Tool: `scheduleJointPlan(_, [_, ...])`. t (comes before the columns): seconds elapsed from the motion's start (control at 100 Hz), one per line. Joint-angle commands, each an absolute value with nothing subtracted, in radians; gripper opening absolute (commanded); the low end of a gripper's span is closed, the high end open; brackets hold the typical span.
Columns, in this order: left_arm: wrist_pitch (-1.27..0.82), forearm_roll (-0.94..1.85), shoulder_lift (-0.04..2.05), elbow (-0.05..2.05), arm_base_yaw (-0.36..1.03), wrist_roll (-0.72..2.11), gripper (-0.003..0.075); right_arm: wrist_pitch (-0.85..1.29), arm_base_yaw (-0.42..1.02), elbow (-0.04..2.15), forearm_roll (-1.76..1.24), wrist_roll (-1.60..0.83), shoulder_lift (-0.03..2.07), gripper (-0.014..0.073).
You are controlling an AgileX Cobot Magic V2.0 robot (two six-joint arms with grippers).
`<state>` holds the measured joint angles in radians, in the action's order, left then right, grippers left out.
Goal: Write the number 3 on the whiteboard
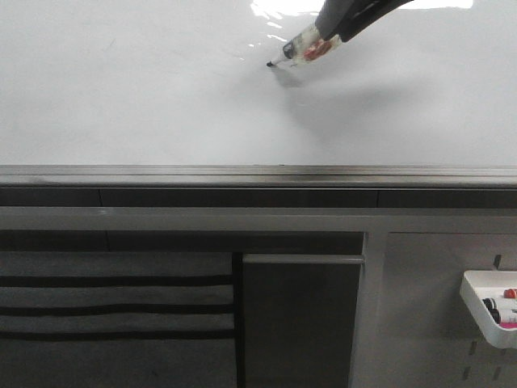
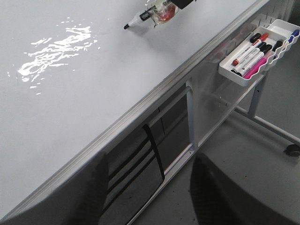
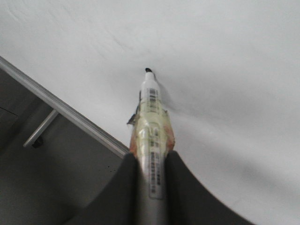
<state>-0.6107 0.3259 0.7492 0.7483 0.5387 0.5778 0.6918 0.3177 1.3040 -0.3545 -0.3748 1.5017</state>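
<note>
The whiteboard [image 1: 121,97] lies flat and glossy white across the front view, and it also shows in the wrist views [image 2: 70,93] [image 3: 225,56]. My right gripper [image 3: 151,157] is shut on a black-tipped marker [image 3: 151,117], whose barrel is wrapped in tape. It reaches in from the far right [image 1: 343,23], with the marker [image 1: 300,48] slanting down to the left. The tip sits at the board's surface beside its own shadow; I cannot tell whether they touch. The number 3 is not yet written, and the board around the tip is unmarked. My left gripper [image 2: 151,157] hangs open and holds nothing, off the board's near edge.
A grey metal rail [image 1: 258,174] runs along the board's near edge, with a dark frame and panels below it. A small white tray [image 1: 493,311] [image 2: 258,51] with several markers hangs at the lower right. Glare patches [image 2: 51,54] lie on the board.
</note>
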Motion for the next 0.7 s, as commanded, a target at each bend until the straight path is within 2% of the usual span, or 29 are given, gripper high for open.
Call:
scheduleJointPlan(0.0, [-0.538, 0.349, 0.746, 0.776, 0.537, 0.566, 0.0367, 0.679, 0.254, 1.339, -0.322, -0.375, 1.455, -0.0039])
scheduleJointPlan(0.12, [-0.538, 0.349, 0.746, 0.776, 0.537, 0.566, 0.0367, 0.762, 0.237, 1.318, -0.33, -0.375, 1.453, -0.0039])
scheduleJointPlan(0.39, [-0.538, 0.349, 0.746, 0.776, 0.537, 0.566, 0.0367, 0.581, 0.343, 1.289, -0.344, -0.375, 1.504, -0.0039])
scheduleJointPlan(0.69, [-0.538, 0.349, 0.746, 0.776, 0.537, 0.566, 0.0367, 0.76, 0.271, 1.246, -0.326, -0.375, 1.462, -0.0039])
